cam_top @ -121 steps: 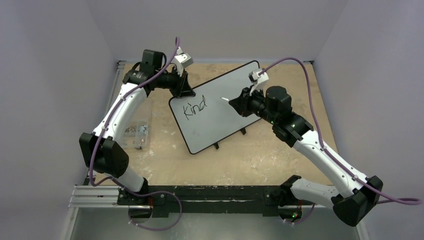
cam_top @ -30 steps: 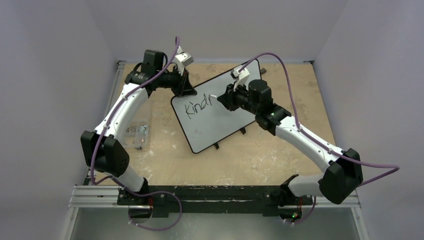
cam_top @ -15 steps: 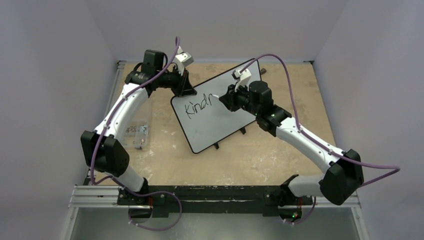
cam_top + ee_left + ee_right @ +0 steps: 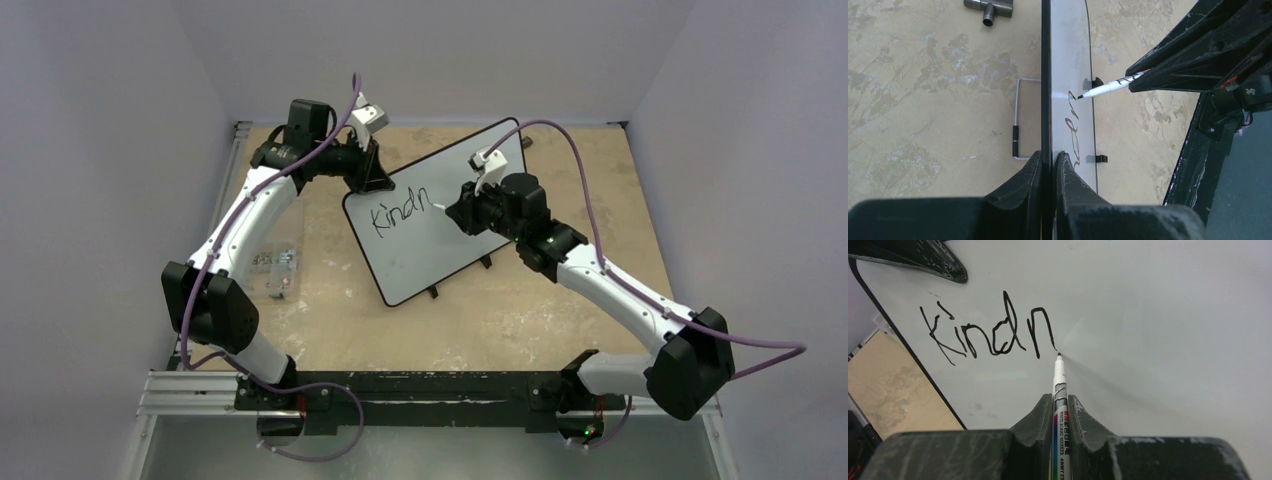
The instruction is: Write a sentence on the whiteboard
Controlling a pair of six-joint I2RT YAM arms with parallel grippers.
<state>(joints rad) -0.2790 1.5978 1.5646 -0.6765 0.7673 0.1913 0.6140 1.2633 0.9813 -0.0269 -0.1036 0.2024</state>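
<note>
The whiteboard (image 4: 430,255) stands tilted on the table, its glossy face (image 4: 1148,315) filling the right wrist view. The sentence (image 4: 398,213) reads "Kindn" (image 4: 993,332) in black. My left gripper (image 4: 375,180) is shut on the board's upper left edge, one finger on each side of the rim (image 4: 1047,154). My right gripper (image 4: 462,212) is shut on a white marker (image 4: 1059,385). The marker's black tip sits at the board just past the foot of the last "n". From the left wrist the marker (image 4: 1108,86) shows reaching the board from the right.
A small clear box of metal parts (image 4: 272,262) lies on the table left of the board. A wire stand (image 4: 1020,120) and a grey metal T-piece (image 4: 989,6) lie behind the board. Black feet (image 4: 435,292) stick out at its lower edge. Walls close in on three sides.
The word grew from "Kind" to "Kindn"; over the last second the final "n" was finished. My right gripper moved right and slightly down with the marker. The left arm stayed put.
</note>
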